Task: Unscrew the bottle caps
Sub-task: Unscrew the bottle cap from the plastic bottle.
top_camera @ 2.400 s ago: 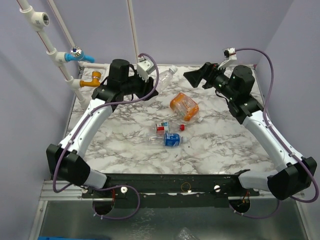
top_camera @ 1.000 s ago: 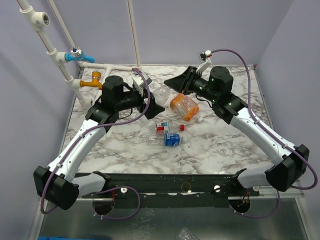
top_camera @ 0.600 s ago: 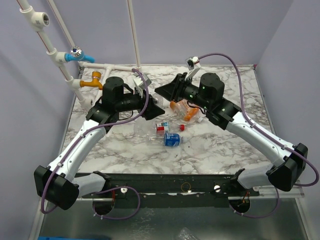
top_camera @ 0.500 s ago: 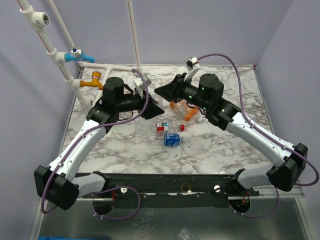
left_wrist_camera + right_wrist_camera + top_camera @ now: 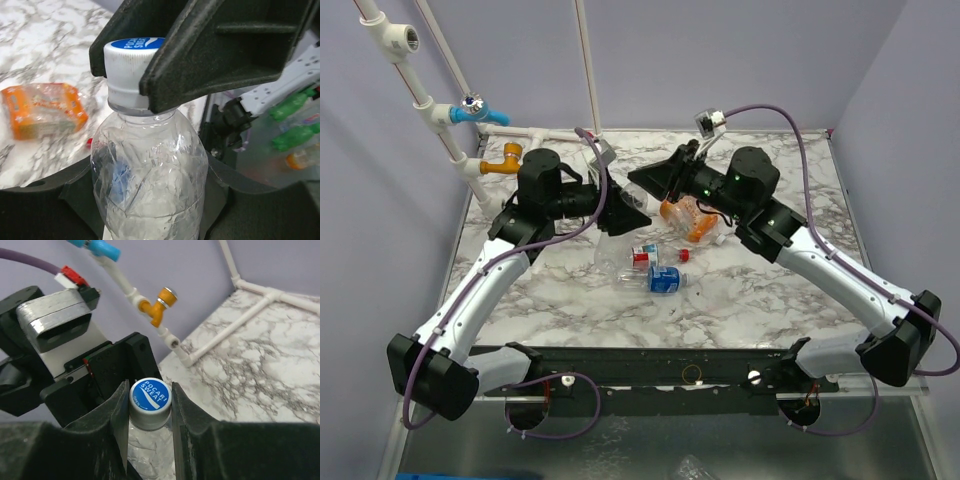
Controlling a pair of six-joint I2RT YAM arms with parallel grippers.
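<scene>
The left hand (image 5: 150,210) is clamped on the plain clear bottle (image 5: 150,165). Its two dark fingers press the bottle's body from either side at the bottom of the left wrist view, only as far apart as the bottle is wide. The right hand (image 5: 150,395) is closed on the blue-and-white cap (image 5: 131,60). In the right wrist view the cap sits between the two fingers, with both inner faces against its white ribbed wall. In the left wrist view, the same fingers come down from the upper right of the frame and flank the cap.

The bottle is lifted off the bench (image 5: 770,300), in the upper middle of the top view where the two hands meet. In the left wrist view its long axis runs up the frame, with the cap at the top and the body below. In the right wrist view the printed blue top of the cap faces the camera, so the neck points into the right hand.

On the bench, the orange bottle (image 5: 688,215) lies just below the right hand, partly hidden by the arm. Nearer the middle of the frame lie the red-labelled bottle (image 5: 642,255) and the blue-labelled bottle (image 5: 658,280), close together on their sides. A small red cap (image 5: 683,254) is still on the neck of the red-labelled one.
</scene>
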